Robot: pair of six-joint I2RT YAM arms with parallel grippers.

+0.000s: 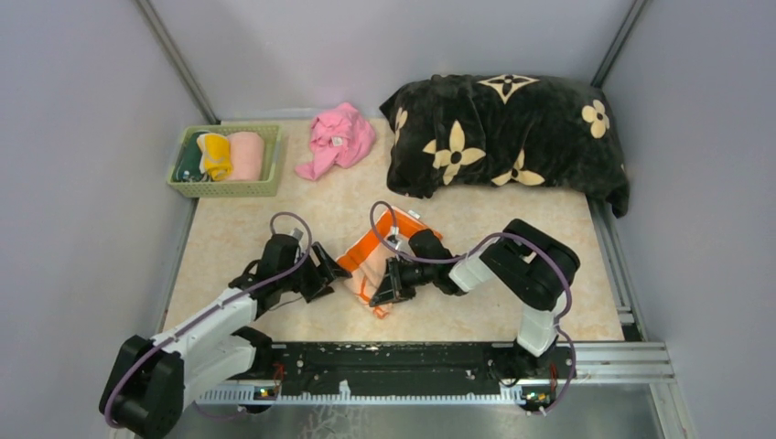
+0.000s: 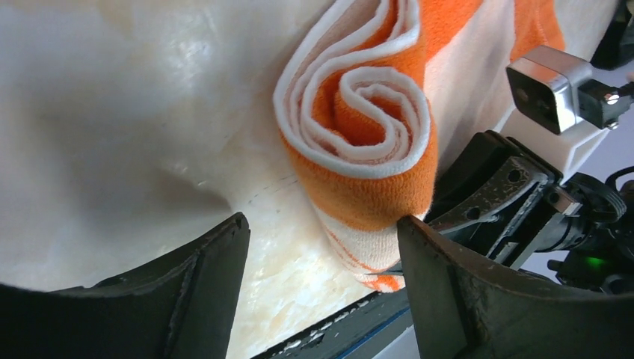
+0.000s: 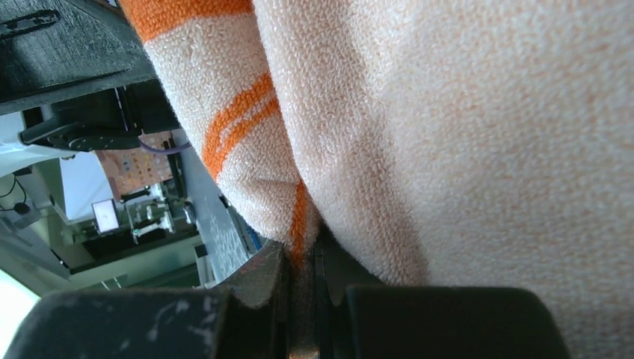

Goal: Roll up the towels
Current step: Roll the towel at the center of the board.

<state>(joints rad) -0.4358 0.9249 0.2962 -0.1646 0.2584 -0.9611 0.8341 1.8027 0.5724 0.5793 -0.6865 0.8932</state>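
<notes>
The peach towel with the orange border (image 1: pixel 366 259) lies mid-table, partly rolled. Its spiral end faces the left wrist view (image 2: pixel 359 127). My left gripper (image 1: pixel 333 272) is open at the roll's left end. In its own view (image 2: pixel 323 224) the right finger (image 2: pixel 434 262) touches the roll's underside and the left finger stands clear over bare table. My right gripper (image 1: pixel 390 287) is shut on the towel's near edge. Its view (image 3: pixel 303 250) shows the orange-trimmed cloth (image 3: pixel 448 134) pinched between the jaws. The grey duck-print towel is not recognisable in any view.
A green basket (image 1: pixel 224 189) at the back left holds a yellow roll (image 1: pixel 216 155) and a pink roll (image 1: pixel 246 155). A crumpled pink cloth (image 1: pixel 337 139) lies beside it. The big black flowered blanket (image 1: pixel 508 137) fills the back right. The black rail (image 1: pixel 393 361) runs along the near edge.
</notes>
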